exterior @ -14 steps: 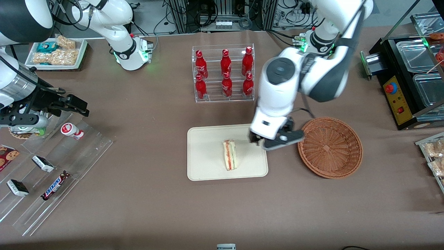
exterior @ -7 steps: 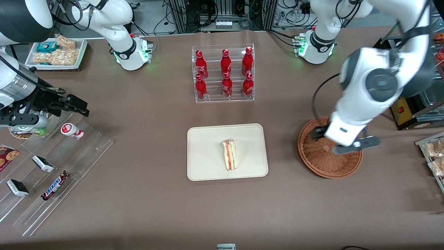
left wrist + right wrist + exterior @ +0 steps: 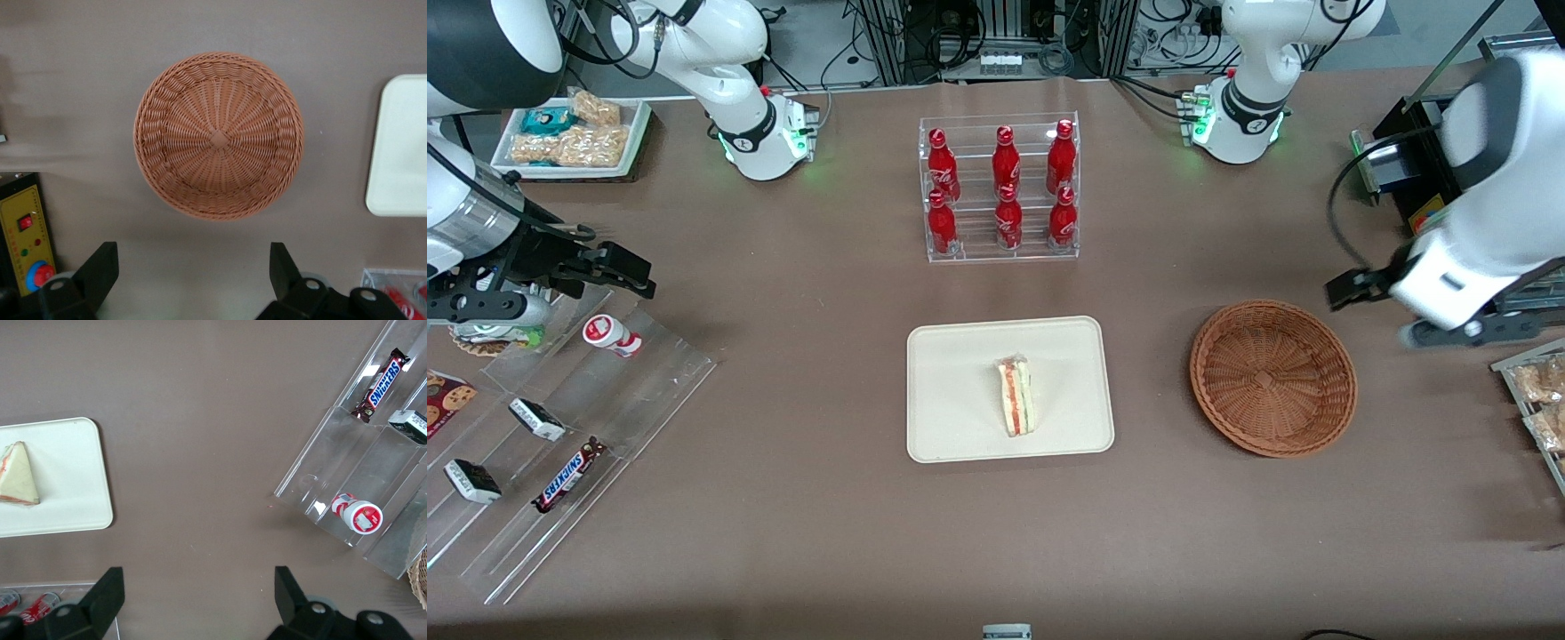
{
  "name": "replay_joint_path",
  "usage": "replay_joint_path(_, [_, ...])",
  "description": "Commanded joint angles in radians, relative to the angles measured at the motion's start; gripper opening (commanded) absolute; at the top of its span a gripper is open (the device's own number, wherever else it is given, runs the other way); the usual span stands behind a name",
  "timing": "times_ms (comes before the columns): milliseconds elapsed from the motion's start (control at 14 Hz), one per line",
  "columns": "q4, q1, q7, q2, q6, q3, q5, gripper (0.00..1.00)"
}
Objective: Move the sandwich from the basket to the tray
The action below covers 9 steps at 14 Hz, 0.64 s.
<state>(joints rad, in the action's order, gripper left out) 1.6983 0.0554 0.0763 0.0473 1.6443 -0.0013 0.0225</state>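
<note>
Tool (image 3: pixel 1405 311) spread, above table beside basket (image 3: pixel 1272 378); sandwich (image 3: pixel 1016 396) on tray (image 3: pixel 960 391).

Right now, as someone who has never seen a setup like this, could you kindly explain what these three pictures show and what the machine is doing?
These are two white robot arms bolted to a brown table. One picture looks down at the table from the front; the other two come from cameras mounted on the arms' wrists, looking down past their fingers.

On the table sits a cream tray with the sandwich lying on it. Beside it is a round wicker basket with nothing in it. Farther from the front camera stands a clear rack of red bottles, and a clear stepped stand with snack bars lies toward the parked arm's end.

The working arm's gripper is up above the table beside the basket, toward its own end of the table, open and holding nothing.
</note>
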Motion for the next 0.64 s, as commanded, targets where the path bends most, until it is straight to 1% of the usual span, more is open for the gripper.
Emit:
replay_joint_path(0, [-0.021, -0.029, -0.097, -0.055, -0.034, -0.02, -0.021, 1.0])
replay_joint_path(214, [-0.095, -0.029, -0.202, -0.053, -0.04, -0.013, -0.023, 1.0])
replay_joint_path(357, [-0.126, -0.031, -0.207, -0.044, -0.055, -0.009, -0.016, 1.0])
replay_joint_path(571, [-0.127, -0.031, -0.199, -0.035, -0.05, -0.005, -0.012, 1.0])
